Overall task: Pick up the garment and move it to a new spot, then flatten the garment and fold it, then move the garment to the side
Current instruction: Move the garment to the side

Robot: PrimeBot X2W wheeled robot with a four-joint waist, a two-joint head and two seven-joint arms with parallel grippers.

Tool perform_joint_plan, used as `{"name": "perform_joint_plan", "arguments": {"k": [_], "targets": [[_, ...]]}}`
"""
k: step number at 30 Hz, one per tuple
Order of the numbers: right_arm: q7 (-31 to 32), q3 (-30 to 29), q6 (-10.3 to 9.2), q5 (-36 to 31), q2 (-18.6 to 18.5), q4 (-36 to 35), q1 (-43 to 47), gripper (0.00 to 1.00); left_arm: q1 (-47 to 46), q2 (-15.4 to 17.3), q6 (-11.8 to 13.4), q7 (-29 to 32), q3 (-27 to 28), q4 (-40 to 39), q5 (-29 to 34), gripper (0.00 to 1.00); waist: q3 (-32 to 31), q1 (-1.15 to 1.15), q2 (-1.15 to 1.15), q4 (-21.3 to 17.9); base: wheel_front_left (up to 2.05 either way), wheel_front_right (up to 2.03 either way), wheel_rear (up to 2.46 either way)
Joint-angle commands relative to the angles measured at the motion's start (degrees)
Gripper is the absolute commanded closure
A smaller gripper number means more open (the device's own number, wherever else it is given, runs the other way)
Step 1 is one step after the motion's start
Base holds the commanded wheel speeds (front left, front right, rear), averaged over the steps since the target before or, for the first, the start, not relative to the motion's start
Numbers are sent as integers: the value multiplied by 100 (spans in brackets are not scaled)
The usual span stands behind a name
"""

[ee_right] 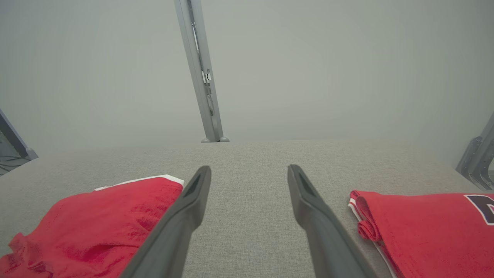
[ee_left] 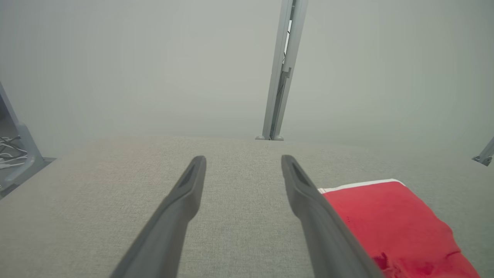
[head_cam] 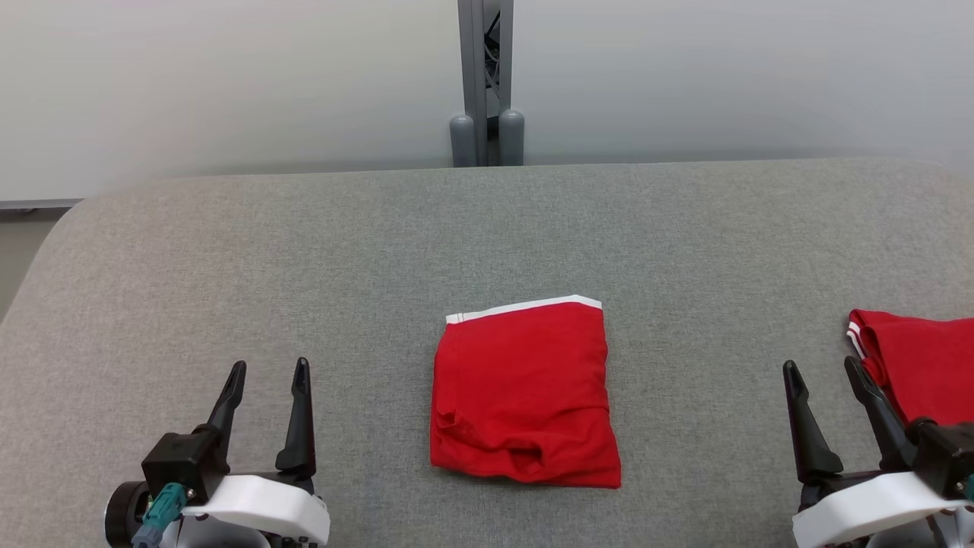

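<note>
A red garment with a white hem along its far edge lies folded into a rough square at the middle of the grey table, slightly rumpled at its near left corner. It also appears in the left wrist view and the right wrist view. My left gripper rests low at the left of the garment, open and empty, well apart from it. My right gripper sits at the right, open and empty, between the folded garment and a second red garment.
The second red garment, with white trim and a dark print, lies folded at the table's right edge, close beside my right gripper's fingers. A grey post stands behind the table's far edge. The table's left corner is rounded.
</note>
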Motion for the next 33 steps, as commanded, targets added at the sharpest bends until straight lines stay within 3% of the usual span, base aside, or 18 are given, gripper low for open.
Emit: {"name": "perform_joint_plan", "arguments": {"k": [1, 8, 15, 25, 33], "targets": [[13, -17, -2, 4, -12, -36, 56, 0, 23, 42, 15, 7, 17, -29, -38, 0, -12, 0, 0, 15, 0, 0, 0], [118, -111, -2, 14, -10, -121, 109, 0, -84, 48, -7, 54, -71, -124, -26, 0, -16, 0, 0, 173, 0, 0, 0], [324, 66, -2, 127, -48, 379, -148, 0, -244, 13, -70, 69, -155, -74, -52, 0, 71, 0, 0, 563, 0, 0, 0], [683, 911, -2, 725, -306, 1823, -1091, 0, -446, -81, -177, -56, -262, 104, -98, 0, 395, 0, 0, 1116, 0, 0, 0], [1434, 1549, -2, 1282, -487, 2300, -1581, 0, -609, -192, -226, -210, -285, 285, -123, 0, 628, 0, 0, 1241, 0, 0, 0]]}}
